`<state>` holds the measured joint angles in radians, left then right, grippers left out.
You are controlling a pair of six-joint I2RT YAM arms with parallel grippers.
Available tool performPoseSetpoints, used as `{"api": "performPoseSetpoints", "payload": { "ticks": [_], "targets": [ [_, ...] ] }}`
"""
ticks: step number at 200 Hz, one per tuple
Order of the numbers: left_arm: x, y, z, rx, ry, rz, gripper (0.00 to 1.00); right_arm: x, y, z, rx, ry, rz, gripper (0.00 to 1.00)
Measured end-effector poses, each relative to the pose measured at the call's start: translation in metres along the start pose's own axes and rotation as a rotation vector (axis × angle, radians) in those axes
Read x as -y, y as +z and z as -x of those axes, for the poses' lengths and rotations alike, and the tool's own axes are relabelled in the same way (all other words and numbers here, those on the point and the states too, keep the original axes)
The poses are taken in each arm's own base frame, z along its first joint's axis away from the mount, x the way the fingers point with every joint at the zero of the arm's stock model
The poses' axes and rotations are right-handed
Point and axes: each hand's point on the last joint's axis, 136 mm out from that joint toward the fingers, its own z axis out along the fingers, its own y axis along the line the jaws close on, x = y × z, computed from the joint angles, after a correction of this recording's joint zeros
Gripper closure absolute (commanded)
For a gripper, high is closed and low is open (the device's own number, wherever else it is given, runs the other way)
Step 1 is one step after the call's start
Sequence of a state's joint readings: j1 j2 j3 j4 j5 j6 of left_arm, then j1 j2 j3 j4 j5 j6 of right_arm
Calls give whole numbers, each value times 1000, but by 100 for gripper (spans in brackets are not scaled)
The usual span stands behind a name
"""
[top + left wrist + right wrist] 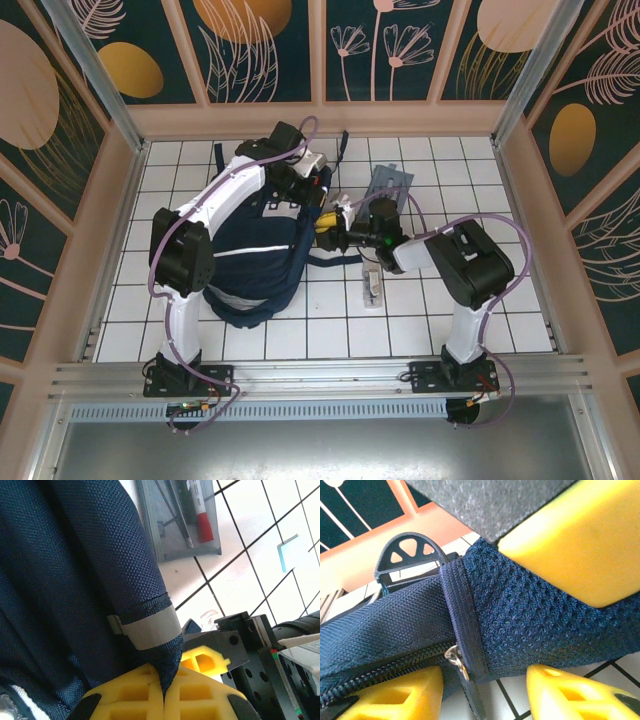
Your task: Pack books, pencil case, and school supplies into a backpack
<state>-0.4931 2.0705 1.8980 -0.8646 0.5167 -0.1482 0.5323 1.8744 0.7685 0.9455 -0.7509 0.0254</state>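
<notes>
Being pinched at its limp lower-frame corner by the closed left gripper [164, 692], the backpack [60, 580] is being straddled by the parted right gripper [485, 687].

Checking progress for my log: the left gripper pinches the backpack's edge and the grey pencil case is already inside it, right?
No. The left gripper does pinch the backpack's edge, but the pencil case lies outside it on the table; the top external view shows it.

Your top view looks steeply down over the whole surface [520, 320]; both wrist views press close against the shared backpack [255, 280].
</notes>
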Motion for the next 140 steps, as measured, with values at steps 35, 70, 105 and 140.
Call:
{"api": "performPoseSetpoints", "payload": {
  "ticks": [35,70,105,140],
  "targets": [
    [-1,-1,0,1,-1,-1,100,2,4,0,6,-18,7,88],
    [-3,-1,1,3,-2,4,100,1,4,1,10,-35,4,100],
    [-7,-2,2,11,-36,23,100,-3,-2,0,-8,-44,-48,100],
    [-8,-2,9,33,-82,33,100,-21,-6,3,-35,-71,-79,100]
  ]
}}
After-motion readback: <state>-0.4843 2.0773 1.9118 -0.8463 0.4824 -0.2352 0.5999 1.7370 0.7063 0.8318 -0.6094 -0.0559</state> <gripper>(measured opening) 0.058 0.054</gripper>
